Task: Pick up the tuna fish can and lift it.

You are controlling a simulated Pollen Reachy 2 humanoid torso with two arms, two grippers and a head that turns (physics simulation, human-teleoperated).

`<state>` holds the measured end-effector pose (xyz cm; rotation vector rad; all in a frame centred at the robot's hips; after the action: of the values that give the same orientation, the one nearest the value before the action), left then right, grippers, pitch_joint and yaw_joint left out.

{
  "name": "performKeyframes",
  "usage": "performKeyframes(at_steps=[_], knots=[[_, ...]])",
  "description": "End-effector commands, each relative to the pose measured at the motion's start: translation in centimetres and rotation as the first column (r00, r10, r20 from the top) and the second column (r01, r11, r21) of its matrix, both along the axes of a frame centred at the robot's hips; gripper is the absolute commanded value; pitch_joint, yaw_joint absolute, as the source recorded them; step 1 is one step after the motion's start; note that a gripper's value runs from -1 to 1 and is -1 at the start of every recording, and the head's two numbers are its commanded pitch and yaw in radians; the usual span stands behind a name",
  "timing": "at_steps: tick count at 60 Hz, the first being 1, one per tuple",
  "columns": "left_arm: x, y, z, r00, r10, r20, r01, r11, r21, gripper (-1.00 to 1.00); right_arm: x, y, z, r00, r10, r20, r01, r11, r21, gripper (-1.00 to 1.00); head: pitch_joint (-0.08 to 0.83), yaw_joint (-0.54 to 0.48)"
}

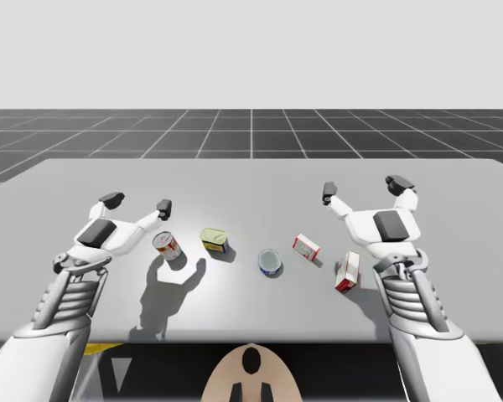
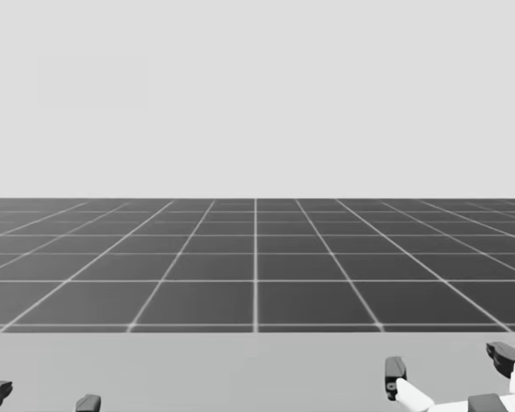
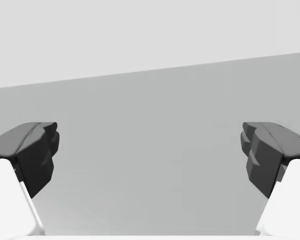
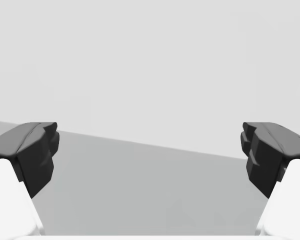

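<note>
The low, round blue-and-silver tuna fish can (image 1: 270,262) stands on the grey table (image 1: 251,188), slightly below the high view's centre. My left gripper (image 1: 137,203), mid-left, and my right gripper (image 1: 363,188), mid-right, hover spread wide, holding nothing.

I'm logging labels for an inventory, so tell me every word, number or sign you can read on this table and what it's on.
No text here can be read.
On the low blue can: label too small to read.
On the red and white can: print too small.
On the yellow and green can: print too small.
On the small red and white box: unreadable.
On the larger red and white box: unreadable.
</note>
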<state>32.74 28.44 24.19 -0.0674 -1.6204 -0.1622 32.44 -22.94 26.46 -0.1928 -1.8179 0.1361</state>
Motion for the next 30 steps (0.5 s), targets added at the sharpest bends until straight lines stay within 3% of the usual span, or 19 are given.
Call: performKeyframes(at_steps=[1,16,30], knots=[[-0.05,-0.03,0.04,1.0,0.0,0.0,0.0,1.0,0.0,-1.0,-0.06,0.04,-0.24,0.998,-0.055,0.025,0.054,0.998,0.006,-1.0,-0.006,0.0],[-0.09,-0.06,0.03,1.0,0.001,0.003,-0.001,1.0,0.001,-1.0,-0.1,0.12,-0.06,1.0,-0.007,-0.013,0.006,1.0,-0.01,-1.0,0.071,0.01],[-0.1,-0.03,-0.03,1.0,-0.003,0.006,0.003,1.0,0.006,-1.0,0.01,0.27,-0.2,1.0,-0.014,-0.008,0.013,1.0,-0.014,-1.0,0.251,-0.01]])
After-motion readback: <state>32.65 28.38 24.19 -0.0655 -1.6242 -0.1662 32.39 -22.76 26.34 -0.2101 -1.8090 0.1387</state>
